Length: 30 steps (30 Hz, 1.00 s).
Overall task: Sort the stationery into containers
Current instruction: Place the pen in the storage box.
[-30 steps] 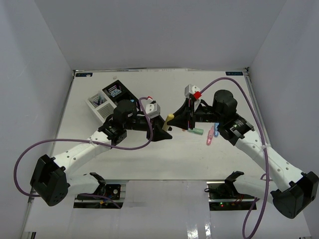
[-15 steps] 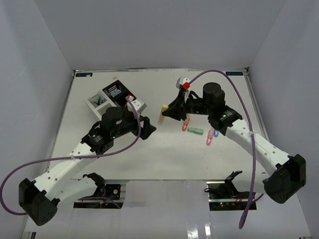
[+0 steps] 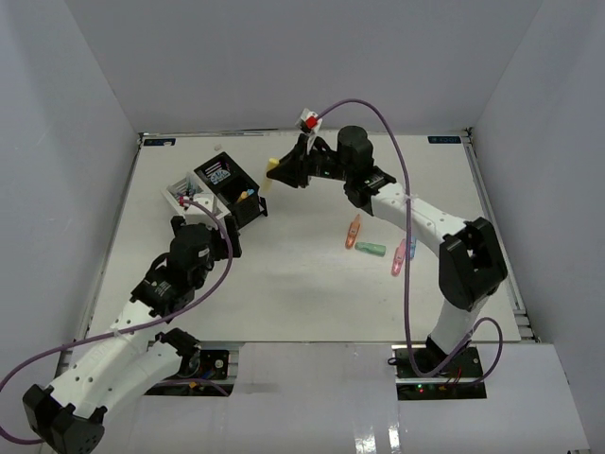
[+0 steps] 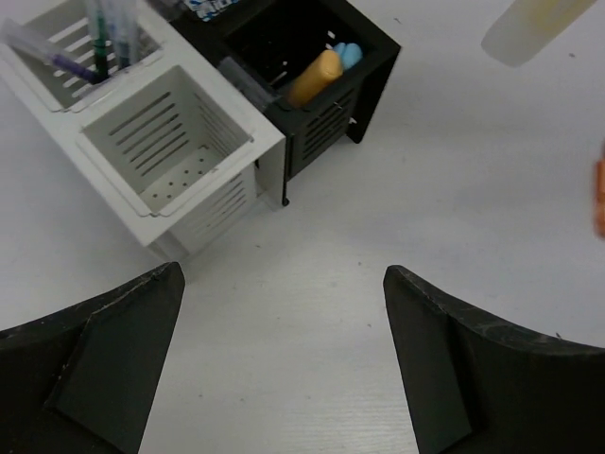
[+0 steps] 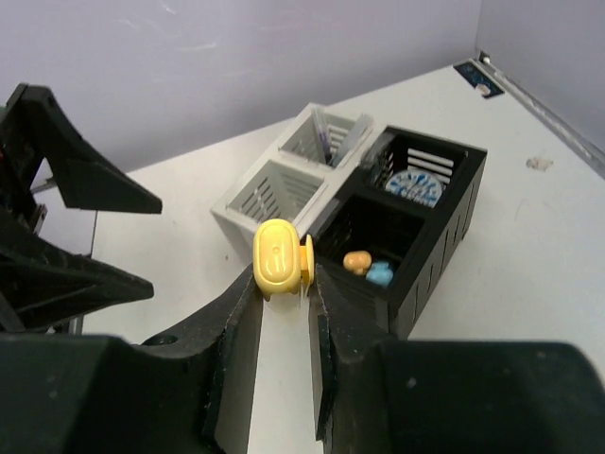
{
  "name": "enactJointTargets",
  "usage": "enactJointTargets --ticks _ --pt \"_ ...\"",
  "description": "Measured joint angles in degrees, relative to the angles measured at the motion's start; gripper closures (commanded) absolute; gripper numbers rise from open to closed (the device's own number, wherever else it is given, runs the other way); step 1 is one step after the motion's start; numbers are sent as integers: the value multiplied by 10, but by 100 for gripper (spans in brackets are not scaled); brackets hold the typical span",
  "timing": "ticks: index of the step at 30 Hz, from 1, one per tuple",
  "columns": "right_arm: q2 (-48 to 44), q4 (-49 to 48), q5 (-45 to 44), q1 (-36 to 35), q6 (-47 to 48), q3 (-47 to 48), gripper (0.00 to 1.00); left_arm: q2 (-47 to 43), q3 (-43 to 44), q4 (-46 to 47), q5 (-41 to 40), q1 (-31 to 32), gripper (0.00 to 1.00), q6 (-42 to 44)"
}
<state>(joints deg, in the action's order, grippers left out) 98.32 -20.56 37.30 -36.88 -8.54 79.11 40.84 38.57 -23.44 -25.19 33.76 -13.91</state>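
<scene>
My right gripper [image 5: 284, 284] is shut on a yellow highlighter [image 5: 279, 253] and holds it up just right of the organiser cluster [image 3: 213, 189]; it also shows in the top view [image 3: 274, 172]. The nearer black compartment [image 5: 402, 274] holds an orange highlighter [image 5: 356, 261] and a blue one [image 5: 380, 273]. The farther black compartment holds the blue-white tub [image 5: 416, 184]. One white compartment [image 4: 76, 47] holds pens; the other [image 4: 175, 151] is empty. My left gripper [image 4: 282, 284] is open and empty, just in front of the white compartments [image 3: 216, 227].
Orange [image 3: 353, 232], green [image 3: 371, 250], pink [image 3: 398, 257] and blue [image 3: 411, 248] highlighters lie loose on the table right of centre. White walls enclose the table on the left, back and right.
My right gripper has carried the yellow highlighter left and back from the table's middle to the organiser. My left arm has moved left to just in front of the organiser.
</scene>
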Motion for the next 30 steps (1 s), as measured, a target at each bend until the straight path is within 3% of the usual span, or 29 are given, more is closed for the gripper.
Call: enactJointTargets --ticks 8,14,17,21,24,26,30 --pt "153 -96 2 -15 -42 150 92 0 0 0 -34 -54 2 -19" --pt "237 -123 0 -22 -53 212 86 -2 -3 1 -32 -65 2 -21" --pt "273 -128 -4 -26 -56 226 78 -2 -3 1 -27 -68 2 -21" --pt "313 -130 -12 -30 -60 235 49 -2 -3 1 -24 -71 2 -21" --pt "327 -125 -18 -31 -57 234 35 -3 -4 2 -20 -71 2 -21" --pt "328 -124 -23 -31 -54 234 27 -5 -4 2 -18 -71 2 -21" --pt "304 -125 -30 -32 -43 212 24 -9 -4 2 -14 -72 2 -20"
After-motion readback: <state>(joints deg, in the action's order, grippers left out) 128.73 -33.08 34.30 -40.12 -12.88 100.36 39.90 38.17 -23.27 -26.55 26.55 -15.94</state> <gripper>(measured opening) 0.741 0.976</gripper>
